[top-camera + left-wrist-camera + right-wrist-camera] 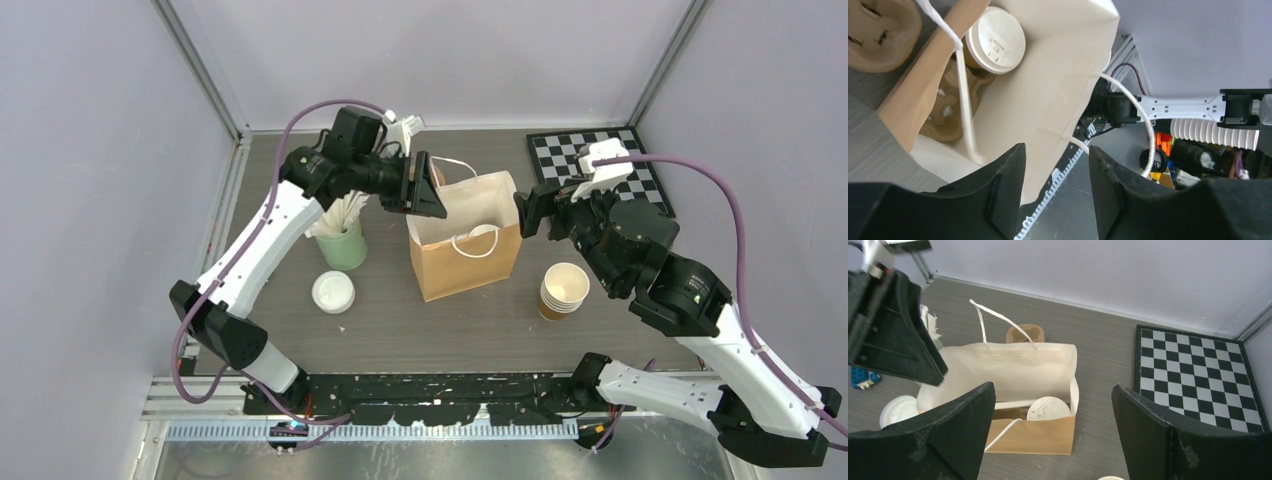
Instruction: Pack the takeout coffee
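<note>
Takeout coffee (995, 40), lid on, stands inside the paper bag (1048, 75), seated in a moulded pulp carrier (945, 117). It lies below and beyond the left gripper (1057, 152), whose fingers are spread apart above the bag's rim. The right gripper (1053, 390) hovers at the bag's opposite side with its fingers wide apart and empty, the cup's white lid showing just below the gap between them.
</note>
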Controlling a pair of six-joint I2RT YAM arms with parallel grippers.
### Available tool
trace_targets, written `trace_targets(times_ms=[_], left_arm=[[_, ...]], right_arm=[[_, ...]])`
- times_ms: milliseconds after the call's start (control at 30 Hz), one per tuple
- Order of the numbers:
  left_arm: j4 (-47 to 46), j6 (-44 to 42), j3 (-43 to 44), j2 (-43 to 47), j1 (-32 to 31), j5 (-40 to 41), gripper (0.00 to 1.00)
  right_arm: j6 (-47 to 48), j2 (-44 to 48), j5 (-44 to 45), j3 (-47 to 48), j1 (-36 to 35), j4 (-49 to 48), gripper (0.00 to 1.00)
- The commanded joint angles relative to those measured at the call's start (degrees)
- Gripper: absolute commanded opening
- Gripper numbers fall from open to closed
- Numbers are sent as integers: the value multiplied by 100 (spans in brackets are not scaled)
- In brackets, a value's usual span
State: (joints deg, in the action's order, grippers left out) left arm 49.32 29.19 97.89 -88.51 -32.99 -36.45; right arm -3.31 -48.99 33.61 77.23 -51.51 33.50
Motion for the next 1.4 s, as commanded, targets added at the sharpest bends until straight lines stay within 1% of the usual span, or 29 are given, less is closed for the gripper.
trace_targets(times_ms=[0,67,100,167,200,267,367,567,700,800,933,1100,1367], left_arm=[[812,-416,1079,68,8,568,56],[1217,-484,1489,55,17,800,62],[1362,-511,1723,73,18,915,70],[1595,-519,2008,142,21,1257,98],[1656,-520,2093,228,21,1436,99],[1656,-512,2079,479,21,1812,100],[1523,-511,1738,1038,27,2393,100],[1183,-407,409,2345,23,3505,100],[948,-86,-391,3209,27,3950,100],[948,45,-813,3595,24,4052,100],[929,116,-1241,3918,22,3944,100],[958,197,-1535,4133,22,4014,100],[832,287,-1722,4271,23,4093,100]], right_arm=[[-329,66,196,58,14,304,92],[-537,63,230,84,10,474,92],[-624,46,247,121,9,575,92],[-807,3,320,214,14,798,92],[-926,-22,369,272,14,917,92],[-1214,-33,460,350,9,1102,92],[-1582,74,381,394,9,1232,92],[-2473,190,588,604,10,1734,93],[-2955,275,828,575,9,1980,93],[-3271,388,881,415,9,2081,93],[-3597,657,935,111,9,2021,93],[-3633,798,972,-59,9,2068,92],[-3538,765,1042,17,9,2065,91]])
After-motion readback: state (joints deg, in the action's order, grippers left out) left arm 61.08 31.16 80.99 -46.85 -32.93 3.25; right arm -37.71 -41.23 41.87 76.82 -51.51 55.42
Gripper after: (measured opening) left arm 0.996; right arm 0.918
